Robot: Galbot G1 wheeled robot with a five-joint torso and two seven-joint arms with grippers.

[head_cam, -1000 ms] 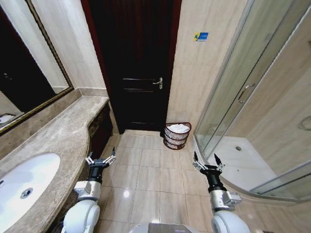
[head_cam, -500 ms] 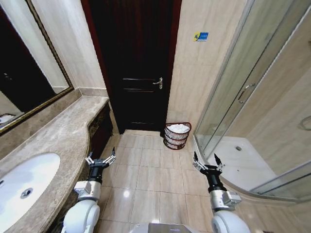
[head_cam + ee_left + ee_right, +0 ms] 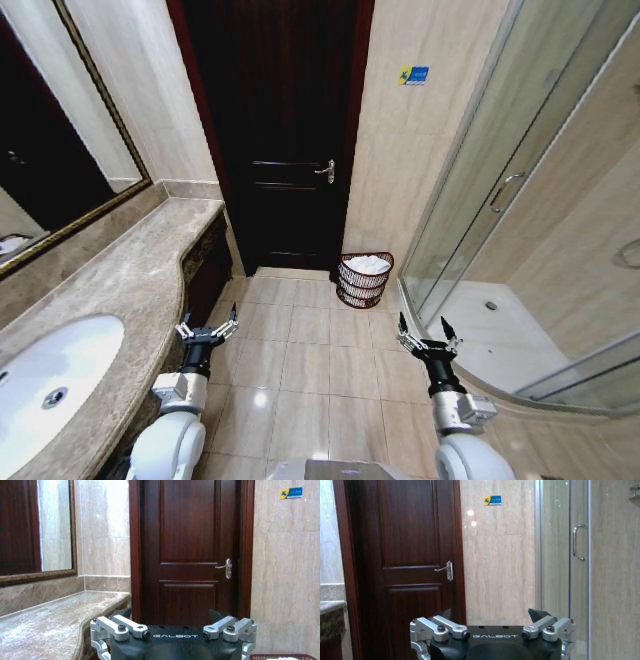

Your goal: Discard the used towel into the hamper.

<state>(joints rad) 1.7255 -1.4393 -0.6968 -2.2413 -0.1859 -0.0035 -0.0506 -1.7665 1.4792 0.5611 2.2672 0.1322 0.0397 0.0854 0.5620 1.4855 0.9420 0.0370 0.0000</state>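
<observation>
A white towel (image 3: 367, 263) is seen lying in the hamper (image 3: 364, 281), which stands on the tiled floor (image 3: 300, 370) against the wall between the dark wooden door (image 3: 280, 130) and the glass shower enclosure (image 3: 520, 200). The left gripper (image 3: 207, 329) and right gripper (image 3: 428, 337) are held low and well apart from it, fingers spread and empty, apparently because the drop is complete. A marble counter (image 3: 110, 290) with a sink (image 3: 45, 385) is set along the left wall.

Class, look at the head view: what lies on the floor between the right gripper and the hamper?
Nothing: in the head view, only bare beige floor tiles lie between the open right gripper and the hamper, which already holds something white.
</observation>
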